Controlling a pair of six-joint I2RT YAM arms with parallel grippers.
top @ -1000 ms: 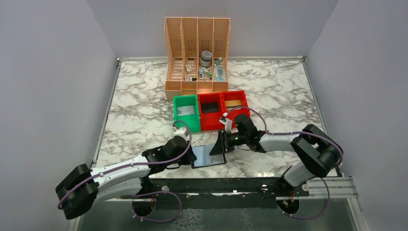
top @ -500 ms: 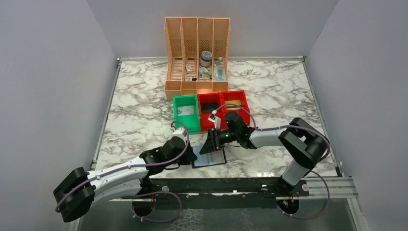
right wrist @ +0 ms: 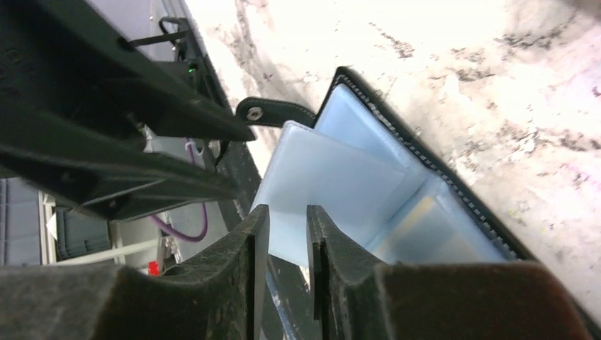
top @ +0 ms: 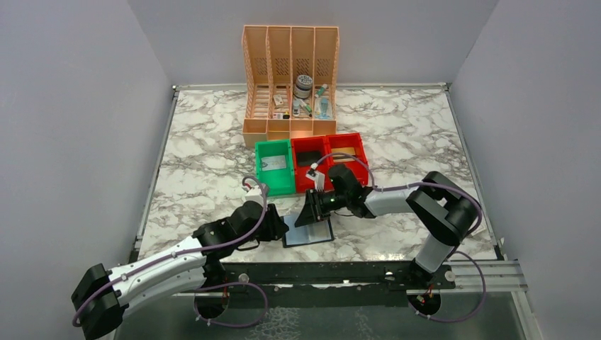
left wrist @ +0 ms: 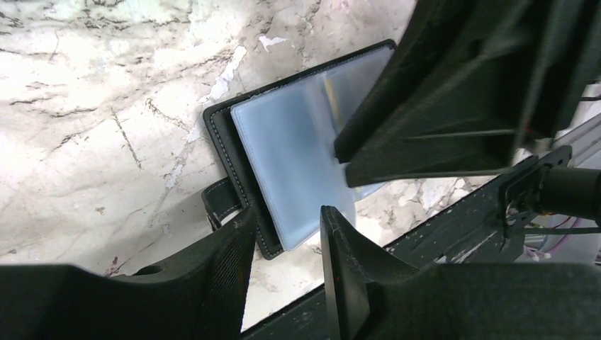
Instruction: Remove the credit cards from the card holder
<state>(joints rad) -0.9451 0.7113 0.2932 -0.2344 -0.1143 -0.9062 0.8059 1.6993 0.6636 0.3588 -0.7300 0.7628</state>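
The card holder (top: pixel 312 234) lies open near the table's front edge, its pale blue sleeves (left wrist: pixel 294 156) facing up and its black tab (left wrist: pixel 216 205) to the left. A tan card (right wrist: pixel 419 212) shows as a strip inside one sleeve. My left gripper (top: pixel 279 230) is open, and its fingers straddle the holder's near left corner (left wrist: pixel 287 218). My right gripper (top: pixel 307 216) hangs over the sleeves with its jaws a narrow gap apart (right wrist: pixel 287 210), at the edge of a raised sleeve flap (right wrist: pixel 333 180). It grips nothing that I can see.
A green bin (top: pixel 275 164) with a pale card and two red bins (top: pixel 329 161), one with a dark card and one with a tan card, stand just behind the holder. A tan file rack (top: pixel 290 78) stands at the back. The black rail (top: pixel 340 273) runs along the front edge.
My right gripper moved left onto the open holder a second ago. My left arm swung back and left, with its gripper staying at the holder's left edge.
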